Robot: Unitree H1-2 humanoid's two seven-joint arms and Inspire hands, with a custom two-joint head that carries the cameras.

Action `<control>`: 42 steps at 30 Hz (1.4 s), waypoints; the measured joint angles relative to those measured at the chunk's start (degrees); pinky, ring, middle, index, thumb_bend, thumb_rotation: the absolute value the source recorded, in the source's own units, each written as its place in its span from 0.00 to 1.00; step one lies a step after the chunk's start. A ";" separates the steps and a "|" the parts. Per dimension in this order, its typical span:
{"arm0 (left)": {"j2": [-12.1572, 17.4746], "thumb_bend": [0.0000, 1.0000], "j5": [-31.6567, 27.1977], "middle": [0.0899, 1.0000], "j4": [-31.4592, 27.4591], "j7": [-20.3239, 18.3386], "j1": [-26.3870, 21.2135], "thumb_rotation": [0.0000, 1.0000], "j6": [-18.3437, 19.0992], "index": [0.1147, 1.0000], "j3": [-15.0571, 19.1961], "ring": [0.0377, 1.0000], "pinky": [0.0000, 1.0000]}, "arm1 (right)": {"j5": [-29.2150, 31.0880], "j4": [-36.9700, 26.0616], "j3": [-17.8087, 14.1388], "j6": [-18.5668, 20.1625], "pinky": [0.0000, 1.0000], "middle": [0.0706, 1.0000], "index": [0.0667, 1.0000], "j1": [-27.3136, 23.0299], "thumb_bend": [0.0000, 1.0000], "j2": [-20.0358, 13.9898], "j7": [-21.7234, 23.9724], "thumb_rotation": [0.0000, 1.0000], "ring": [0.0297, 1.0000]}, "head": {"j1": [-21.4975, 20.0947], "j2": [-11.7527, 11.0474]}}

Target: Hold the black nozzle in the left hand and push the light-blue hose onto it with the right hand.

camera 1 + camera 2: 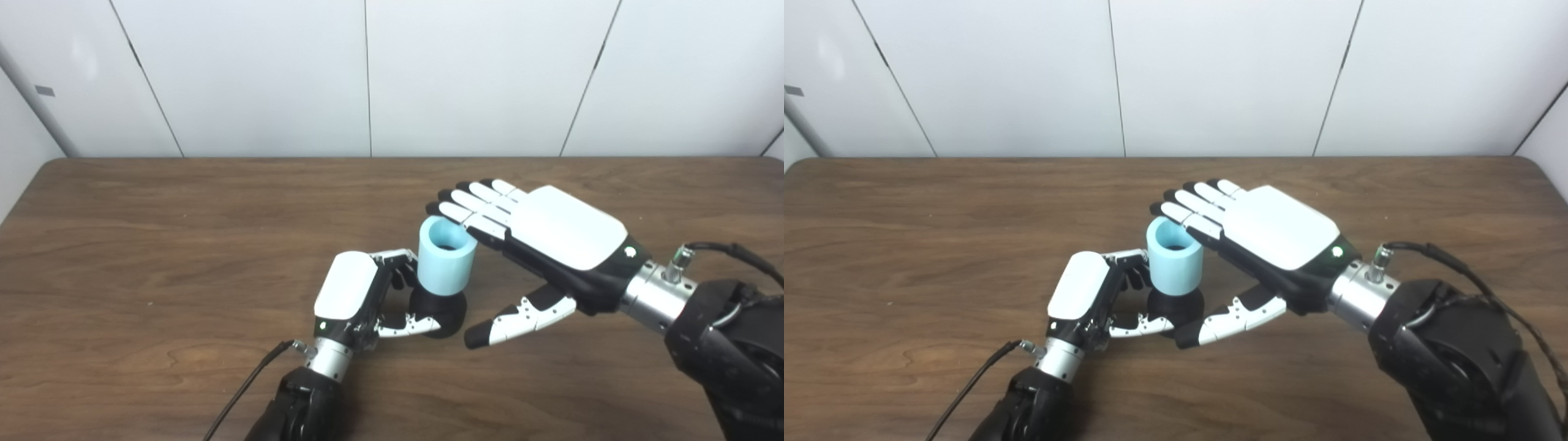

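Note:
A short light-blue hose (pixel 446 256) stands upright on top of the black nozzle (pixel 442 311), near the middle of the wooden table. My left hand (pixel 361 294) is shut on the black nozzle, thumb in front and fingers behind it. My right hand (pixel 539 239) hovers open just to the right, its fingers stretched flat over the far rim of the hose and its thumb pointing left beside the nozzle. It holds nothing. The same stack appears in the right eye view, hose (pixel 1175 257) above nozzle (pixel 1176 306).
The brown wooden table (pixel 153 245) spreads wide on all sides, backed by a white panelled wall (pixel 367 73). A black cable (pixel 245 386) trails from my left wrist toward the front edge.

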 measured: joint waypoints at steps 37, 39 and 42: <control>-0.11 0.48 -0.13 0.47 -0.83 -0.71 0.43 0.00 2.27 0.41 -1.09 0.42 0.36 | -0.39 2.56 -0.03 -5.22 1.00 1.00 0.97 0.83 0.65 3.60 -1.70 1.00 1.00 | 0.35 0.79; -0.11 0.48 -0.13 0.46 -0.85 -0.71 0.43 0.00 2.38 0.42 -1.15 0.41 0.36 | -0.41 2.73 0.02 -5.22 1.00 1.00 0.96 0.85 0.66 3.60 -1.70 1.00 1.00 | 0.35 0.70; -0.11 0.48 -0.14 0.46 -0.87 -0.71 0.45 0.00 2.51 0.42 -1.28 0.41 0.36 | -0.41 2.81 0.20 -5.22 1.00 1.00 0.95 0.92 0.66 3.56 -1.45 1.00 1.00 | 0.35 0.70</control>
